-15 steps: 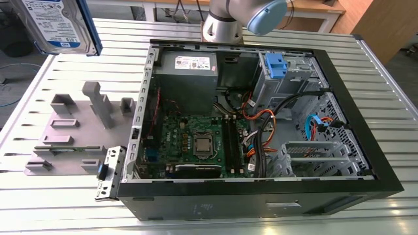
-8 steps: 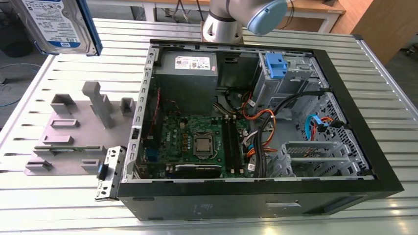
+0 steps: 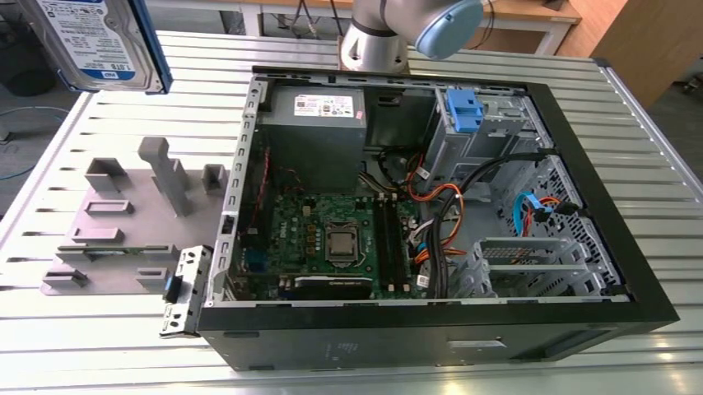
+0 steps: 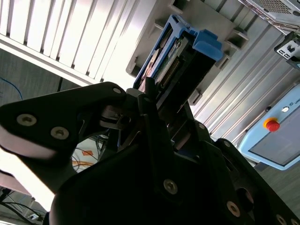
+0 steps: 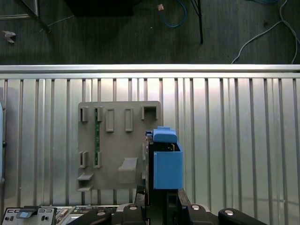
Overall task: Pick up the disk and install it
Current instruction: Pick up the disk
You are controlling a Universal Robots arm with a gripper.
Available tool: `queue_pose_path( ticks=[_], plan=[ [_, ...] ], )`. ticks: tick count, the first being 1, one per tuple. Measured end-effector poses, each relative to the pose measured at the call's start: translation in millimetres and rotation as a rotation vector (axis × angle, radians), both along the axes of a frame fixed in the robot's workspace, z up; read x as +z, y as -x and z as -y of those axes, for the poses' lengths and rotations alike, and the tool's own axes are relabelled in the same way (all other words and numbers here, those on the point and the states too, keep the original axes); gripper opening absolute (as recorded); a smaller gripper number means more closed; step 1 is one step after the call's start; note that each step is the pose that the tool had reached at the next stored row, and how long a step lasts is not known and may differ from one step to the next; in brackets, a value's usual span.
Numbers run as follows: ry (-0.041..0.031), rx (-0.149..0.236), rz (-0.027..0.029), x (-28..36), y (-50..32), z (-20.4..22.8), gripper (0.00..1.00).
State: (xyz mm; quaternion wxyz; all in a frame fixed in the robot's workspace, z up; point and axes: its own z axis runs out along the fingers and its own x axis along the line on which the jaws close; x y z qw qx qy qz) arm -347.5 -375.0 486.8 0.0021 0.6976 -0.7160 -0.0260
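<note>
The pincer [image 4: 157, 101] is pinching the disk [image 3: 94, 41] across its flat faces. The drive juts out beyond the fingertips, held in the air high over the grey holder plate [image 5: 117, 140], which lies on the slatted worktop [image 5: 234, 140] directly below the pincer. The open computer case [image 3: 439, 206] sits lower than the pincer and off to its side, toward the exterior view's right. The step in hand looks like carrying the lifted drive. Doing it well probably means squeezing the rigid metal body rather than the plastic rail (which could flex or slip), travelling smoothly so the drive does not pivot in the grip, and staying clear of the plate's upright tabs and the case rim. The disk is a flat rectangular slab of bare silver metal with a glossy white-and-blue label and a smooth, moulded blue rail frame around its edges. The plate is matte grey, cut with rectangular slots. The worktop is ribbed, shiny aluminium, and the case has a black outer shell with grey sheet metal inside.
</note>
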Motion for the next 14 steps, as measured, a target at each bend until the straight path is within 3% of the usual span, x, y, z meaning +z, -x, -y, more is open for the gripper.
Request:
queue_pose_path(
  ticks=[6, 14],
  plan=[
    [0.0000, 0.000, 0.0000, 0.0, -8.8, 0.0, 0.35],
    [0.0000, 0.000, 0.0001, 0.0, -34.1, 0.0, 0.35]
  ],
)
